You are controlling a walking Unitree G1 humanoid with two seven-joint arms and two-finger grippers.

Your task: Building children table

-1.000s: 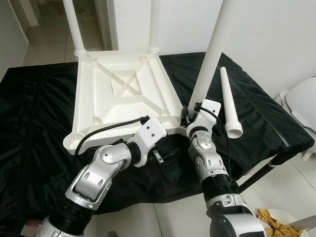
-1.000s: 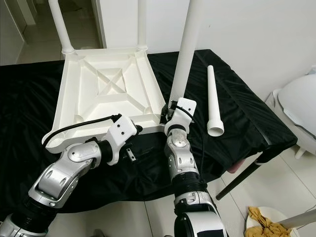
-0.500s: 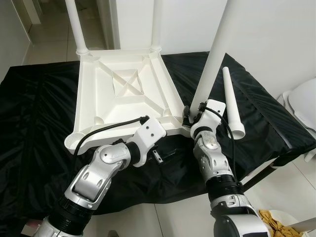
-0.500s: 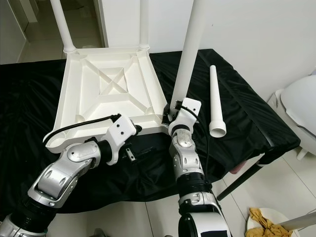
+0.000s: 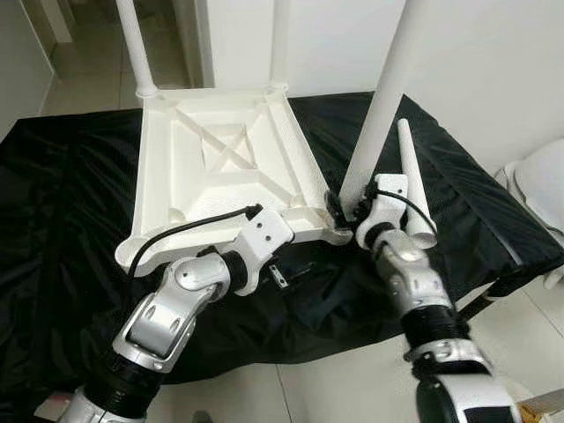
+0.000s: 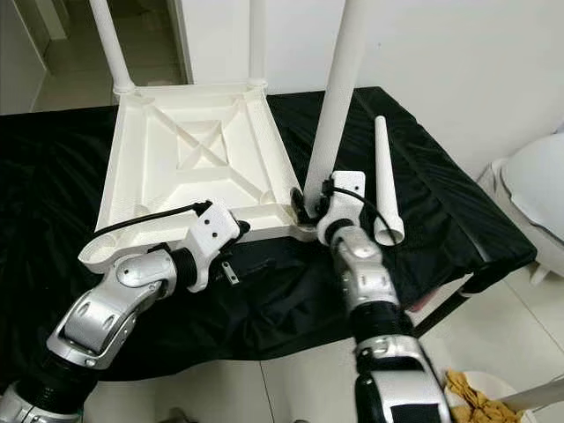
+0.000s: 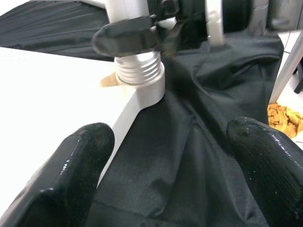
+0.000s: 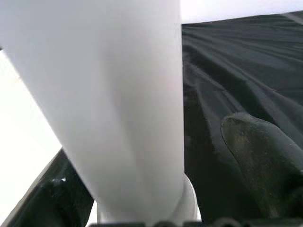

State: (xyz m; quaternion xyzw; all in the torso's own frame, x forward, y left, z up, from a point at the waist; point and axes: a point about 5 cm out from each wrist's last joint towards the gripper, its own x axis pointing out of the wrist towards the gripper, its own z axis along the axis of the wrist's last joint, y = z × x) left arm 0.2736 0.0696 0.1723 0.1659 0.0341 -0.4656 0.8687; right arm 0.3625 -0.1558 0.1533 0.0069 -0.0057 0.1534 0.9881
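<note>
Three legs stand in the upturned white tabletop (image 5: pixel 220 167) on the black-draped surface (image 5: pixel 53 220); a fourth leg (image 5: pixel 412 187) lies loose beside it. Right gripper (image 5: pixel 345 208) jaws clamp the near-corner leg (image 5: pixel 381 101) at its base. Left gripper (image 7: pixel 170 156) jaws wide, at the tabletop's near edge.

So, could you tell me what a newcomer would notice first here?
The upturned white table top on the black cloth, two legs standing at its far corners. At the near right corner the right gripper holds a third leg in its socket; a loose leg lies beside it.
</note>
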